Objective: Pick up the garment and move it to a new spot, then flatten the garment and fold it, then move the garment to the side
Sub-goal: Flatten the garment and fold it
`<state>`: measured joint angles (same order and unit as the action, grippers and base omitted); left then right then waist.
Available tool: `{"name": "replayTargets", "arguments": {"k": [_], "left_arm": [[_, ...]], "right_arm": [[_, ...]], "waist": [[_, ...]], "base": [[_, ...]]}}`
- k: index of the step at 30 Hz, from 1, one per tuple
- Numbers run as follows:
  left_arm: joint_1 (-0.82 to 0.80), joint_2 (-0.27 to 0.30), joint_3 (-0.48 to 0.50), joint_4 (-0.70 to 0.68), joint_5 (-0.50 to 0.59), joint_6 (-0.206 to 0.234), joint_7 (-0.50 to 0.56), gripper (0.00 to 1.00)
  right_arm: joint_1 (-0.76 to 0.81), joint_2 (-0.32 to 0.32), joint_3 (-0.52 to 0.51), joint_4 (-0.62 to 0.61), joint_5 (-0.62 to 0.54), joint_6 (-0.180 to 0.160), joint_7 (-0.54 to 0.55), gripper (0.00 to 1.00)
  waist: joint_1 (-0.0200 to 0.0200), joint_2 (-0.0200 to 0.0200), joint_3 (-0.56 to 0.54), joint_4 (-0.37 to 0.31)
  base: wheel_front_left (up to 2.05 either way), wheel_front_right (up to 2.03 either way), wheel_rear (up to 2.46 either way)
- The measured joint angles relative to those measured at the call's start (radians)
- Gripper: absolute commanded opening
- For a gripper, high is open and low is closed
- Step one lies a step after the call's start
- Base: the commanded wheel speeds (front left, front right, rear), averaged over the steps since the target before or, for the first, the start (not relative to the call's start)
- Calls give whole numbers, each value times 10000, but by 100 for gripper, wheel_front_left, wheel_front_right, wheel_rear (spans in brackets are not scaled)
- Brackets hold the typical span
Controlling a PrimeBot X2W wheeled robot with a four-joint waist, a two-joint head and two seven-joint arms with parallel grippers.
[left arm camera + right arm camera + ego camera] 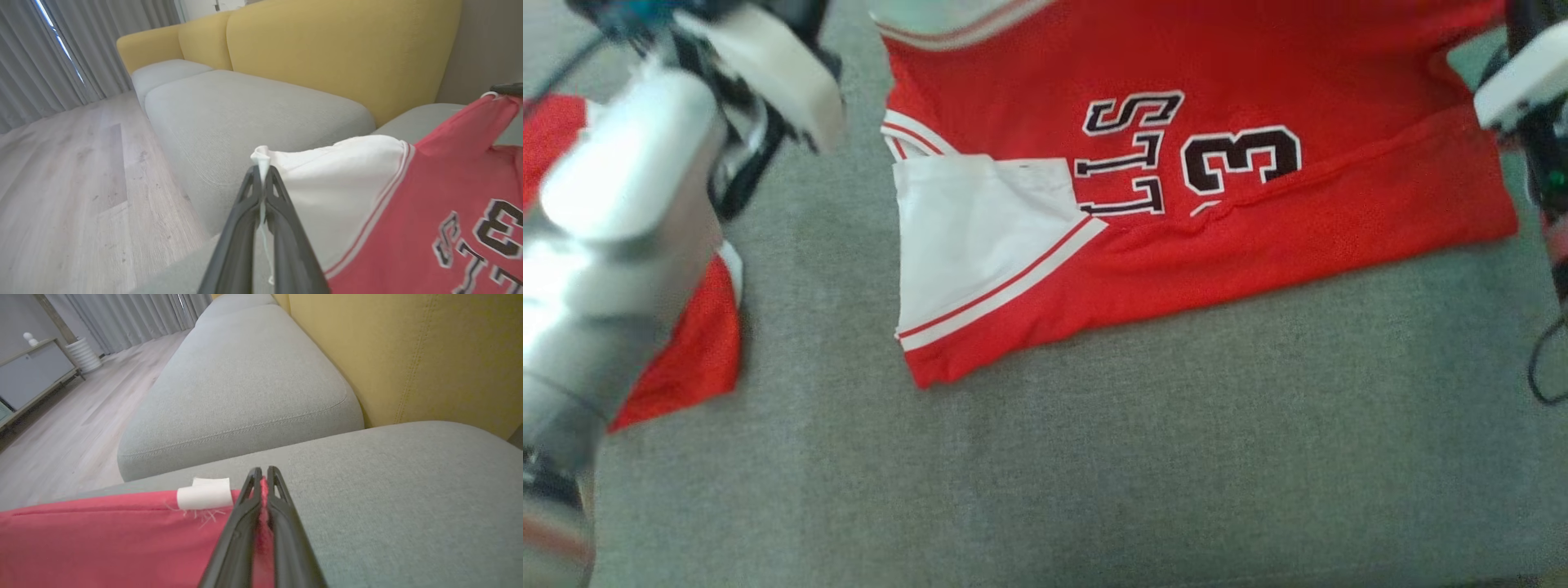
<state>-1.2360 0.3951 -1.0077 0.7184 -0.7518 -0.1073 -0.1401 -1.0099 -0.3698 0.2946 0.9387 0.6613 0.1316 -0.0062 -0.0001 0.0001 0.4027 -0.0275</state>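
The garment (1176,163) is a red jersey with black-and-white lettering and a white panel with red-striped trim, lying folded over itself on the grey sofa seat (1094,457). In the left wrist view my left gripper (261,171) is shut on a bunched white corner of the garment (429,196), held up off the seat. My right gripper (261,471) is shut on the red hem of the garment (102,535), just beside a white label (204,494). My pale left forearm (621,212) crosses the left of the head view.
A second red cloth (703,343) lies under my left forearm. The yellow backrest (327,53) rises behind the grey cushions. Wooden floor (61,183), grey curtains (36,61) and a low cabinet (32,371) lie beyond the sofa's front edge.
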Motion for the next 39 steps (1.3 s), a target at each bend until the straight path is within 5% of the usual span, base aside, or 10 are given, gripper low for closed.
{"name": "replayTargets", "arguments": {"k": [12, 20, 39], "left_arm": [[2424, 980, -865, -3156, -1074, -61, 1766, 0], [3594, 1781, -1480, -5219, -1371, 468, 2871, 0], [4247, 2115, -2230, -6098, -1889, 761, 4205, 0]], "right_arm": [[1883, -1030, 1022, -286, 865, 0, 1452, 0], [2495, -1593, 1626, -385, 1129, 0, 2334, 0], [2789, -2033, 2773, -838, 1237, 0, 3515, 0]], "waist": [[-1, 0, -1201, 410], [-1, 0, -1434, 655], [0, 0, -1432, 434]], "base": [[0, 0, 0], [0, 0, 0], [0, 0, 0]]}}
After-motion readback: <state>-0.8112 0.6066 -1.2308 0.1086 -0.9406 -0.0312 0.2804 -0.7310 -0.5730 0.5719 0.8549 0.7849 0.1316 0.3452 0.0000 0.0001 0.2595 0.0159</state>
